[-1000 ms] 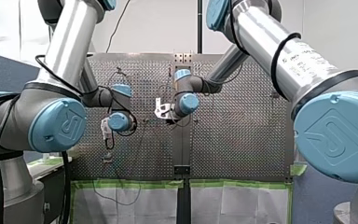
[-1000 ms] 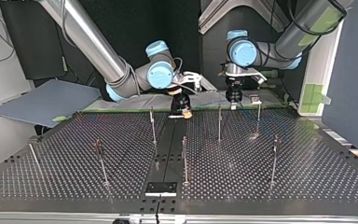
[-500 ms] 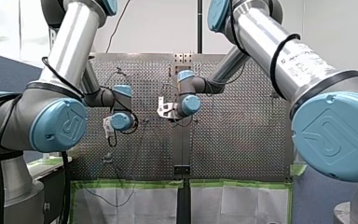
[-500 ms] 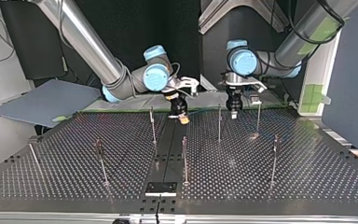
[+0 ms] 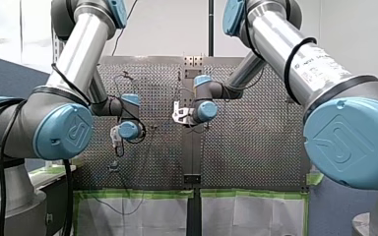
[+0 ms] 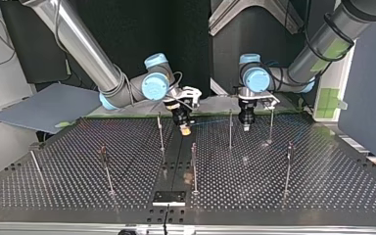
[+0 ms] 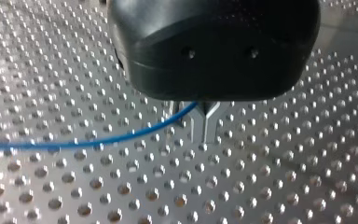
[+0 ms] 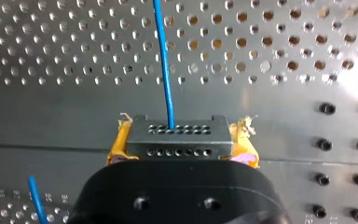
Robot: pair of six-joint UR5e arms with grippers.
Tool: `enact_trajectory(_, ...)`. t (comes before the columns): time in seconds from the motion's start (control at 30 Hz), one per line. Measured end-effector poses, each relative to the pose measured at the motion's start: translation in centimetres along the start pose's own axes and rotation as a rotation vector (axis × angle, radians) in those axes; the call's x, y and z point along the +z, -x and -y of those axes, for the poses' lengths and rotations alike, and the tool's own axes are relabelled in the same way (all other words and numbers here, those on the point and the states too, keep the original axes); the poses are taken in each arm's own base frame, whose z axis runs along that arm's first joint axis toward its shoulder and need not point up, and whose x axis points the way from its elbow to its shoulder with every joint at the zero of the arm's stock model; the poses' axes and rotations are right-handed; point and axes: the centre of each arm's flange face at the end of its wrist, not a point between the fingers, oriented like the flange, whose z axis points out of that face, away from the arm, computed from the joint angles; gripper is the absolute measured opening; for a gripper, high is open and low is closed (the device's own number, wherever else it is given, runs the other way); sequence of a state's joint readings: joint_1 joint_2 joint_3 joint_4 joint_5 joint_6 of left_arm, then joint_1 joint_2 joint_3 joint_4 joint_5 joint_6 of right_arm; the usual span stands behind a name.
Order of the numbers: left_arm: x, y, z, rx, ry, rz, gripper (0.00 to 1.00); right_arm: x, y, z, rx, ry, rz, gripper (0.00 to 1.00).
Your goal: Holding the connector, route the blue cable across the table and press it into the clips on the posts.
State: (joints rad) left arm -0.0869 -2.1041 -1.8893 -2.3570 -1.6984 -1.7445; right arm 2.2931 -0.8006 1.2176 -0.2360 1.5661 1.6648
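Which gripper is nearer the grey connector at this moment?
Right. My right gripper is shut on the connector, its yellow pads on either side. My left gripper is apart from it, gripping the blue cable farther along.

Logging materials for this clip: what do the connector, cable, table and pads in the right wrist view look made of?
Connector: matte grey-black block with rows of pin holes, probably moulded plastic. Cable: smooth blue jacket, likely plastic insulation. Table: shiny perforated sheet metal. Pads: yellow with frayed edges, maybe foam or tape.
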Motion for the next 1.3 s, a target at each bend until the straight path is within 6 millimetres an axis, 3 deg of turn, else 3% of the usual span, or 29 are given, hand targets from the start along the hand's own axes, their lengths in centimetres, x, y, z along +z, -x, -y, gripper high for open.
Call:
enact_trajectory(0.17,1.6,1.2,-0.3,-0.001,0.007,0.016,0.0,0.2,-0.2,-1.1,0.003,0.013,-0.004,0.0)
enact_trajectory(0.23,2.1,1.7,-0.2,-0.002,0.004,0.024,0.05,0.3,-0.2,-1.4,0.003,0.017,-0.005,0.0)
enact_trajectory(0.3,2.3,2.0,-0.2,-0.002,0.002,0.027,0.22,0.3,-0.2,-1.6,0.004,0.02,-0.005,0.0)
enact_trajectory(0.37,2.4,2.1,-0.2,-0.001,0.002,0.025,0.22,0.3,-0.2,-1.6,0.004,0.02,-0.005,0.0)
enact_trajectory(0.4,2.5,2.1,-0.2,-0.001,0.002,0.024,0.44,0.3,-0.2,-1.7,0.004,0.021,-0.005,0.0)
enact_trajectory(0.43,2.5,2.1,-0.2,-0.001,0.002,0.023,0.44,0.3,-0.2,-1.7,0.004,0.021,-0.005,0.0)
enact_trajectory(0.5,2.4,2.0,-0.2,0.001,0.004,0.013,0.7,0.3,-0.2,-1.7,0.004,0.021,-0.005,0.0)
enact_trajectory(0.53,2.3,1.9,-0.2,0.003,0.006,0.007,0.7,0.3,-0.2,-1.7,0.004,0.021,-0.005,0.0)
enact_trajectory(0.57,2.3,1.9,-0.3,0.008,0.008,-0.001,0.8,0.3,-0.2,-1.7,0.004,0.021,-0.005,0.0)
enact_trajectory(0.6,2.2,1.8,-0.3,0.013,0.01,-0.007,0.96,0.3,-0.2,-1.7,0.004,0.021,-0.005,0.0)
enact_trajectory(0.93,1.3,1.3,-0.6,0.071,0.023,-0.092,1.0,0.3,-0.2,-1.7,0.004,0.02,-0.003,0.0)
enact_trajectory(1.3,-1.1,2.7,-0.3,0.103,0.025,-0.152,1.0,0.2,-0.1,-1.4,0.003,0.016,0.0,0.0)
